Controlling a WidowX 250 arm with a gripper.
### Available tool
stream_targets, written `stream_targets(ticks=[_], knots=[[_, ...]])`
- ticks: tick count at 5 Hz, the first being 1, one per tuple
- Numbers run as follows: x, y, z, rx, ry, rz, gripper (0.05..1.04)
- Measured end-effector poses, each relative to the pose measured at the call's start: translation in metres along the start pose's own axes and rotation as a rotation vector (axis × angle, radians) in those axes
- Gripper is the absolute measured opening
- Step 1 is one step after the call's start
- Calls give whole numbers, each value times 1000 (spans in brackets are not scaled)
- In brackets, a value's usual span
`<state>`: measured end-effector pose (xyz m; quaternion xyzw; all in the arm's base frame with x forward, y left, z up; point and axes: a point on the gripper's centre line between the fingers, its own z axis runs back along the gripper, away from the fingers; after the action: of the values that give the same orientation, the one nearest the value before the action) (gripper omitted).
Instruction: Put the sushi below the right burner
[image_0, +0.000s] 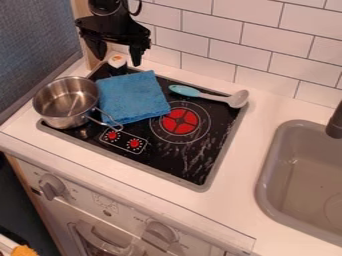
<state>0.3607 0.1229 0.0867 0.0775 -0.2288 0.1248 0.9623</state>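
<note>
Gripper (119, 59) hung over back left corner of stovetop (175, 172), fingers spread wide apart. Sushi (117, 61), white with orange top and dark lower part, sat at that corner, in line with gap between fingers, just behind blue cloth (133, 97). Right burner (180, 121) lay right of cloth. Metal pot (65, 102) stood at left edge, beside cloth. Spoon (210, 96) with light blue handle lay behind burner, head near right edge. Sink (304, 185) was off to right.
</note>
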Motion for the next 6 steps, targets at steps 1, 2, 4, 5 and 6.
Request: stream_targets(ticks=[1, 2, 4, 5, 6], knots=[[-8, -2, -11, -5, 38, 1, 999], [-4, 6, -18, -7, 66, 18, 999], [11, 18, -46, -45, 122, 59, 999], [14, 22, -64, -82, 149, 74, 999], [18, 19, -78, -111, 163, 65, 999]])
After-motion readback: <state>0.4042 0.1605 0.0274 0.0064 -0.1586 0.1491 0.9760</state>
